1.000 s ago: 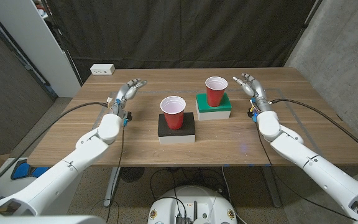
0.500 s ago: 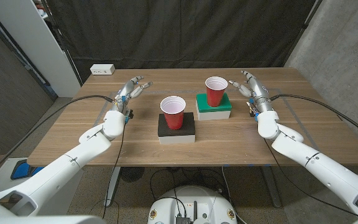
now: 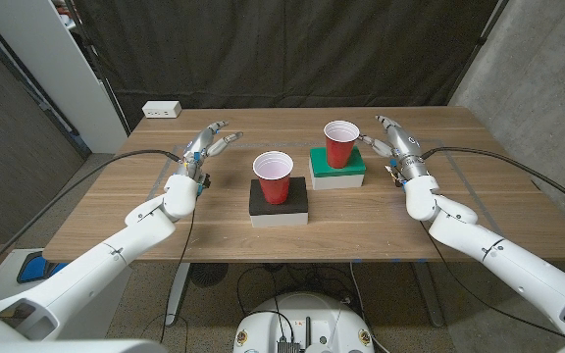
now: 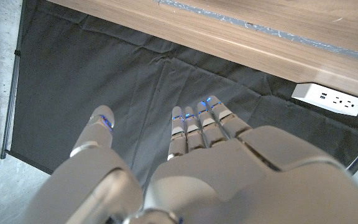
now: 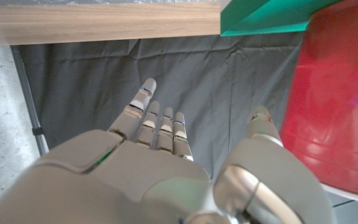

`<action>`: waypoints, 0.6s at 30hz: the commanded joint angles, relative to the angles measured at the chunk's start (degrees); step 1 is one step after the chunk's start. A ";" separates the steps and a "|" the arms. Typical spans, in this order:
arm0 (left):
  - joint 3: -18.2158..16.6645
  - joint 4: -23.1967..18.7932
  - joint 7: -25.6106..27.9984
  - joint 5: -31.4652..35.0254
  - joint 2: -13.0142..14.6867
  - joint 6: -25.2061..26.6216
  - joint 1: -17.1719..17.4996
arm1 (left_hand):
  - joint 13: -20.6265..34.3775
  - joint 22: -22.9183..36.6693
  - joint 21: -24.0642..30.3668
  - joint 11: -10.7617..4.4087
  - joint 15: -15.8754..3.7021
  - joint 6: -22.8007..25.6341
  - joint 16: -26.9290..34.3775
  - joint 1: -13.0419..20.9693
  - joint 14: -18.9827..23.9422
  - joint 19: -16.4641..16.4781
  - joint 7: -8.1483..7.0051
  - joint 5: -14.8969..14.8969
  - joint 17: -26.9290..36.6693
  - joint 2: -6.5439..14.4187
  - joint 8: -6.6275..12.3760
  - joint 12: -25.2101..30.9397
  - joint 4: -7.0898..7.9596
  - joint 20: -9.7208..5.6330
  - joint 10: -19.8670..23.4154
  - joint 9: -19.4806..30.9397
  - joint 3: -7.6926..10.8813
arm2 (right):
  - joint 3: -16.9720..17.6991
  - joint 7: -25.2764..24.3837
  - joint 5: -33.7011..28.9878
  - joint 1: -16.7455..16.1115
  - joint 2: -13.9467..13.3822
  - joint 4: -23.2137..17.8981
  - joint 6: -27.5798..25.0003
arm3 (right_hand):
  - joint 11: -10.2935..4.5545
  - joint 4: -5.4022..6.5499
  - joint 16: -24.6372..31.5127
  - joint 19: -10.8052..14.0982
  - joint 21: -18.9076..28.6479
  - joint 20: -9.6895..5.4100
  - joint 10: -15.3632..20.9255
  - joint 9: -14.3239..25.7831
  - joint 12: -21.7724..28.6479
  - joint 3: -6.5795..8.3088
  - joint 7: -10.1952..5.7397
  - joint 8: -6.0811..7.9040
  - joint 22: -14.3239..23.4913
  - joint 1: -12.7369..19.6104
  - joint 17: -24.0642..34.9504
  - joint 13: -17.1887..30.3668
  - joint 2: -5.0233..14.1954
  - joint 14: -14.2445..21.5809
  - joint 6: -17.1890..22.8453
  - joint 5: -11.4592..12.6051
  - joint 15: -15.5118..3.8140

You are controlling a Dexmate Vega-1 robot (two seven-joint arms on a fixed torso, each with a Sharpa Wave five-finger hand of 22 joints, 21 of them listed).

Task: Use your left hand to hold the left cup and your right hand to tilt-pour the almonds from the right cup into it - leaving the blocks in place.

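Observation:
The left red cup (image 3: pixel 273 176) stands on a black block (image 3: pixel 280 202) near the table's middle. Behind and to its right, the right red cup (image 3: pixel 340 144) stands on a green block (image 3: pixel 337 165); what is inside either cup cannot be made out. My left hand (image 3: pixel 207 144) hovers open, well left of the left cup, fingers stretched forward (image 4: pixel 199 124). Just right of the right cup, my right hand (image 3: pixel 391 137) is open, its thumb close to the cup wall. In the right wrist view the cup (image 5: pixel 340 99) looms beside the thumb (image 5: pixel 263 121).
A white power strip (image 3: pixel 162 110) lies at the table's back left corner. A dark curtain hangs behind the wooden table (image 3: pixel 214 221). The green block (image 5: pixel 260 15) shows by the table edge in the right wrist view.
Both hands have moved only slightly: the right hand edged a little closer to the right cup, and the left hand stayed nearly where it was.

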 commanded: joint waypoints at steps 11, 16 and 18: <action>-1.47 -1.38 -0.33 -0.94 1.34 -2.53 2.94 | 0.30 0.19 -0.39 -0.91 -2.46 0.75 -0.21 2.28 0.98 1.01 -0.96 0.69 0.24 -0.58 -0.31 -0.51 0.10 -3.22 0.95 0.12 0.47 | -0.21 3.48 0.13 0.04 -1.13 -3.09 -4.63 | -0.48 0.33 -0.25 -0.93 -0.29 -0.06 -0.65 0.15 -0.28 0.12 -0.10 0.04 0.09 0.54 0.02 0.12 -0.50 -0.76 -0.15 0.45 -0.36; -2.16 -1.95 -0.26 -1.51 1.78 -3.26 4.31 | 0.30 0.20 -0.28 -0.93 -2.47 1.42 -0.11 2.67 1.63 1.68 -1.03 0.69 0.25 -0.72 -0.22 -0.51 0.23 -3.25 1.39 0.14 0.47 | -0.43 3.61 -0.10 0.13 -1.13 -3.26 -5.05 | -0.56 0.32 -0.05 -0.62 -0.14 -0.25 -0.66 0.15 -0.26 0.20 -0.14 0.04 0.10 0.79 0.01 0.12 -0.41 -0.28 -0.21 0.49 -0.51; -2.39 -2.55 -0.09 -1.32 2.13 -3.22 4.96 | 0.31 0.20 -0.31 -0.87 -2.47 1.48 -0.12 2.75 1.68 1.70 -0.99 0.69 0.25 -0.74 -0.23 -0.51 0.26 -3.25 1.46 0.14 0.46 | -0.47 3.63 -0.01 0.12 -1.13 -3.16 -4.87 | -0.53 0.32 0.01 -0.58 -0.12 -0.28 -0.67 0.15 -0.26 0.23 -0.14 0.03 0.10 0.86 0.01 0.12 -0.37 -0.15 -0.25 0.50 -0.54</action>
